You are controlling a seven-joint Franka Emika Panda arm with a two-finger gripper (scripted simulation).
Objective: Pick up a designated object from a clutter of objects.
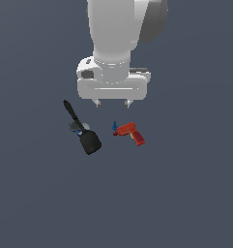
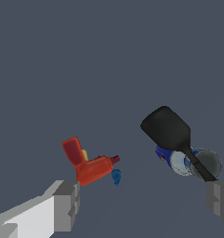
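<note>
The black spatula [image 1: 82, 129] lies on the grey floor at the exterior view's left, its wide blade toward the camera and its thin handle pointing away. It rests across the small blue can with grey lid [image 1: 77, 127]. The red drill with dark red tip [image 1: 130, 132] lies to its right, a small blue object beside it. My gripper [image 1: 112, 102] hangs open and empty above and between them, clear of them all. In the wrist view the spatula [image 2: 168, 128] crosses the can [image 2: 185, 161], the drill [image 2: 90, 166] lies apart, and my gripper [image 2: 146, 202] stands open, fingers [image 2: 67, 204] wide apart.
The plain dark grey floor [image 1: 185, 193] surrounds the objects. No walls, containers or other obstacles show.
</note>
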